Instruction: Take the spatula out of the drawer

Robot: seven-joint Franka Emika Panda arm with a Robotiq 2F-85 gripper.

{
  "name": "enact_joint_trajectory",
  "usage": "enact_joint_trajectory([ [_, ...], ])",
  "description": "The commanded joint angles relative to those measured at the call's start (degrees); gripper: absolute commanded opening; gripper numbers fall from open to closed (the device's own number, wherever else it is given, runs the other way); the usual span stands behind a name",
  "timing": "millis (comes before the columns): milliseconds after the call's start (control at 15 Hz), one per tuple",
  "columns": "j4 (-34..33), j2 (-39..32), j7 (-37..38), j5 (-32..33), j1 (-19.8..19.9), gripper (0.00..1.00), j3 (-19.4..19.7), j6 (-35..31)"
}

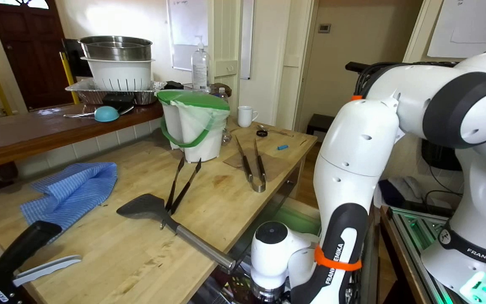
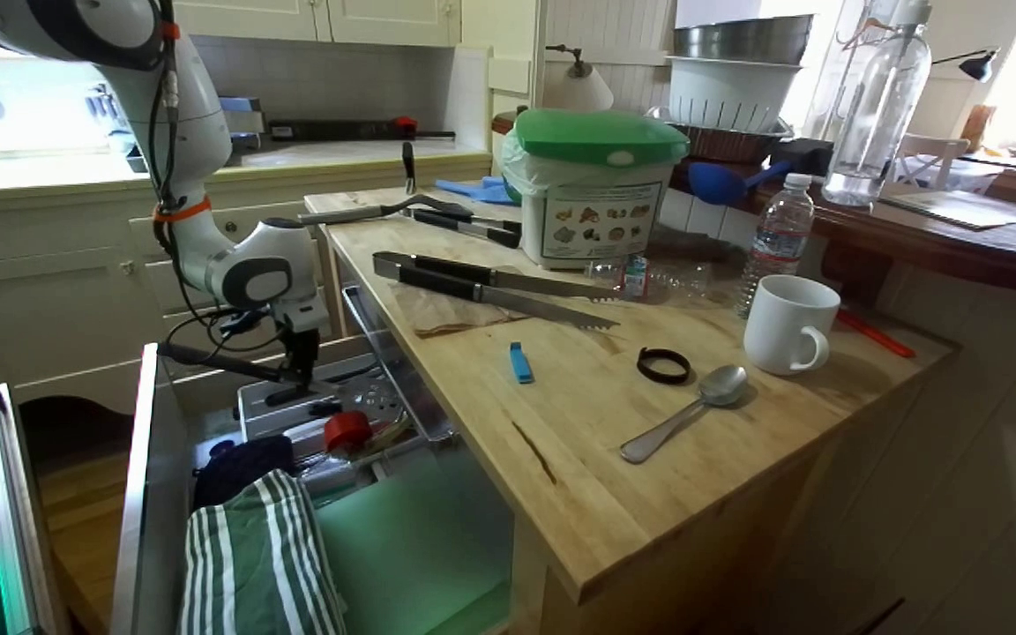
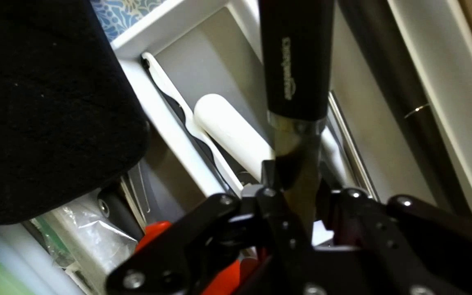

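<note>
"What's in the jaws?"

"The spatula (image 3: pixel 297 61). The gripper (image 3: pixel 295 184) is closed on its shiny shaft, just past the black handle; the blade end is hidden from me."

"And where is it?"

"At the far end of the drawer (image 2: pixel 160 494) in an exterior view, the handle reaching left and slightly upward. Whether all of it clears the rim, I can't tell."

"What lies nearer?"

"In the drawer, a green-and-white striped cloth (image 2: pixel 252 556) on the left, with green liner (image 2: pixel 420 520) to its right."

"And the worktop (image 1: pixel 133 257)?"

"A bigger, broad-bladed turner (image 1: pixel 144 206) lies there beside dark tongs (image 1: pixel 186 186), and a green-lidded bucket (image 1: pixel 201 139) stands next to the tongs."
</note>
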State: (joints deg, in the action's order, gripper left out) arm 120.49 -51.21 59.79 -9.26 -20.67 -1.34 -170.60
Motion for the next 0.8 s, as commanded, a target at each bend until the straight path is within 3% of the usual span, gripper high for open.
enact_joint_trajectory([
  [0,7.3,5.1,-3.0,-3.1,1.3,0.06,-2.1,-3.6],
  [133,8.4,6.0,-4.2,-2.5,-0.5,0.06,-1.6,-3.1],
  [267,10.2,6.9,-3.3,-2.0,-5.5,0.06,1.0,-4.1],
  [533,15.3,7.5,1.7,0.8,-21.4,0.06,11.2,-13.1],
  [600,14.8,6.9,-0.1,-3.0,-25.3,0.06,13.3,-12.6],
  [733,14.1,5.5,-0.7,-4.9,-29.6,0.06,15.7,-12.2],
])
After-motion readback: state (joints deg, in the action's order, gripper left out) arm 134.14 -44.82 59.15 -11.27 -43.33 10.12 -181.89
